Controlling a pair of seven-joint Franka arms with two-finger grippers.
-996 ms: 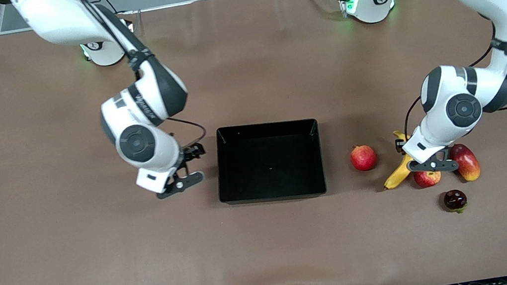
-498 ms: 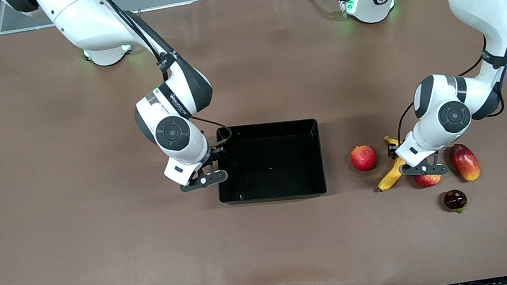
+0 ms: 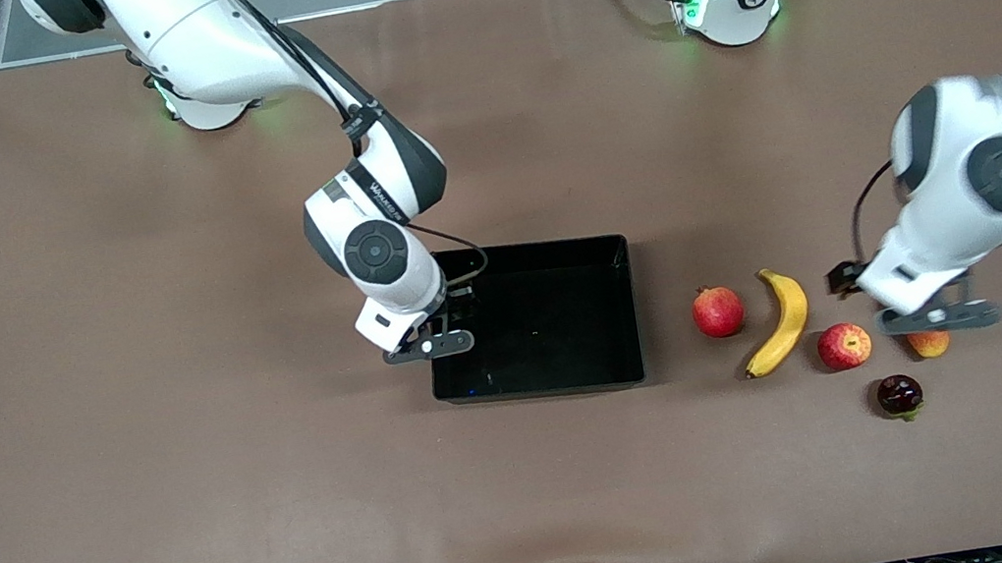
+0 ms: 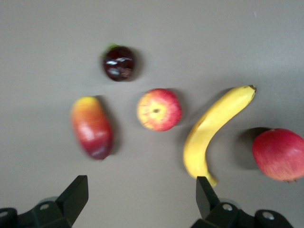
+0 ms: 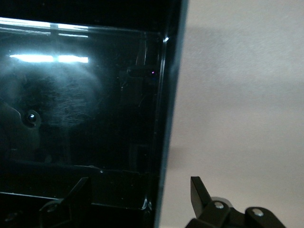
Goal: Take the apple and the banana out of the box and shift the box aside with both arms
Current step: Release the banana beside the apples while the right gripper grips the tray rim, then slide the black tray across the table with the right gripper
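Observation:
The black tray (image 3: 519,257) lies mid-table. My right gripper (image 3: 428,344) is open over the tray's wall at the right arm's end; in the right wrist view (image 5: 141,190) one finger is inside the tray (image 5: 71,118) and one outside. The banana (image 3: 780,319) and the red-yellow apple (image 3: 843,345) lie on the table toward the left arm's end. My left gripper (image 3: 938,317) is open and empty, up over the mango (image 3: 929,344). The left wrist view (image 4: 141,194) shows the banana (image 4: 209,137), apple (image 4: 159,109) and mango (image 4: 91,127) below it.
A red pomegranate (image 3: 717,311) lies between the tray and the banana, also in the left wrist view (image 4: 279,154). A small dark fruit (image 3: 899,395) lies nearer the front camera than the apple, also in the left wrist view (image 4: 118,62).
My right gripper has moved across to the tray's wall. My left gripper has moved off the banana and apple toward the left arm's end, over the mango, leaving both fruits uncovered.

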